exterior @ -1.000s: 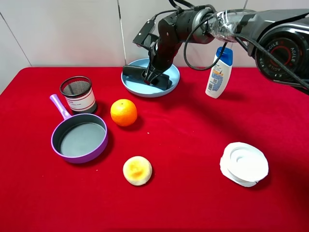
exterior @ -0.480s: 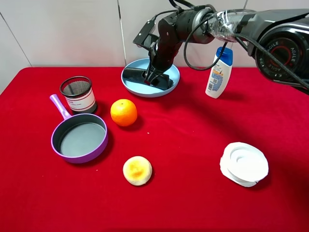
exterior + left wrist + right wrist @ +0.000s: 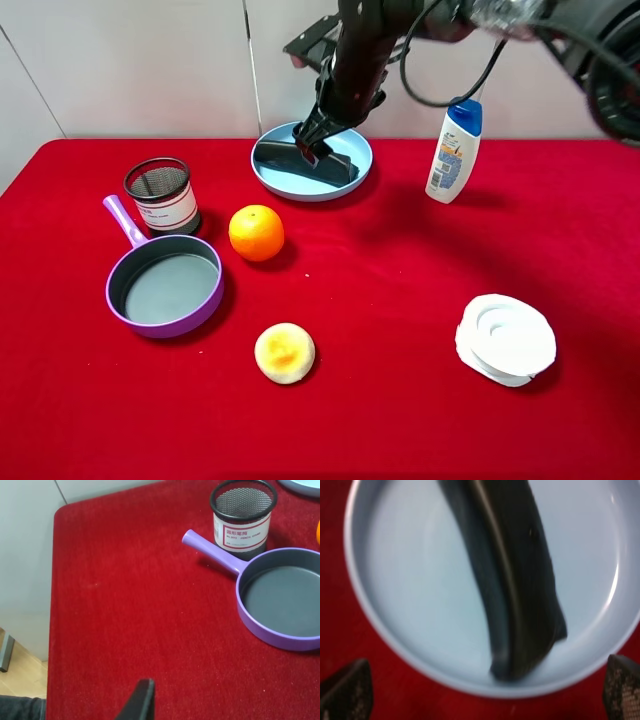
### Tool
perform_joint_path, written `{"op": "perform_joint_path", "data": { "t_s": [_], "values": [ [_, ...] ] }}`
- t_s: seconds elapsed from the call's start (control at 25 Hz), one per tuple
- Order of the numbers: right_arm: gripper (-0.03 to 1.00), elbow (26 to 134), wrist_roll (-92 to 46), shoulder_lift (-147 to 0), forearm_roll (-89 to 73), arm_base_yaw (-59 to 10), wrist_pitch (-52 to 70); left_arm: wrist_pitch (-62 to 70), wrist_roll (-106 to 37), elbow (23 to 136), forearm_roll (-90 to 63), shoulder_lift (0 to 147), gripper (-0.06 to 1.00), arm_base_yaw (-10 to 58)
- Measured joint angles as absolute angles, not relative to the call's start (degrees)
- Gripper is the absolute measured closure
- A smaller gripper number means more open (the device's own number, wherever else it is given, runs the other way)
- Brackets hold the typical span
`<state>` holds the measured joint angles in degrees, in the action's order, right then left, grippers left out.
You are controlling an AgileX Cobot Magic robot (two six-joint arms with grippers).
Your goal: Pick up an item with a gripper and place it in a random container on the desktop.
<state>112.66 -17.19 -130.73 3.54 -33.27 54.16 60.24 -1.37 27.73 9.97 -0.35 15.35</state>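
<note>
The black case [image 3: 300, 160] lies flat inside the light-blue plate [image 3: 352, 146] at the back of the red desktop [image 3: 400, 280]. My right gripper [image 3: 312, 142] hangs just above the case, open and apart from it. In the right wrist view the case [image 3: 520, 580] runs across the plate [image 3: 395, 605], and the two fingertips [image 3: 345, 692] stand wide at either side with nothing between them. Only one dark finger [image 3: 141, 702] of my left gripper shows, over the bare cloth near the table's left edge.
A purple-handled pan [image 3: 165, 288] and a black mesh cup [image 3: 160, 195] stand at the left. An orange [image 3: 256, 232] and a round bun [image 3: 285, 352] lie mid-table. A shampoo bottle [image 3: 455, 150] stands right of the plate, and a white round object [image 3: 506, 338] sits front right.
The right arm has risen off the case, which stays lying in the plate. Nothing else on the table has moved.
</note>
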Motion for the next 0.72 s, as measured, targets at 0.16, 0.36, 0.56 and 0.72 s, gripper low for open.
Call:
{"op": "perform_joint_path", "data": {
  "t_s": [0.16, 0.36, 0.56, 0.72],
  "values": [
    [0.27, 112.66, -14.11, -128.10, 2.49, -33.27, 59.64, 60.24, -1.37, 27.73, 9.97, -0.35, 0.00, 15.35],
    [0.27, 112.66, -13.25, -125.41, 1.06, -33.56, 66.63, 60.24, -1.37, 27.73, 9.97, -0.35, 0.00, 15.35],
    [0.27, 112.66, -13.25, -123.57, -0.83, -34.13, 69.74, 60.24, -1.37, 27.73, 9.97, -0.35, 0.00, 15.35],
    [0.27, 111.50, -13.25, -121.84, -3.00, -34.13, 69.65, 60.24, -1.37, 27.73, 9.97, -0.35, 0.00, 15.35]
  ]
}}
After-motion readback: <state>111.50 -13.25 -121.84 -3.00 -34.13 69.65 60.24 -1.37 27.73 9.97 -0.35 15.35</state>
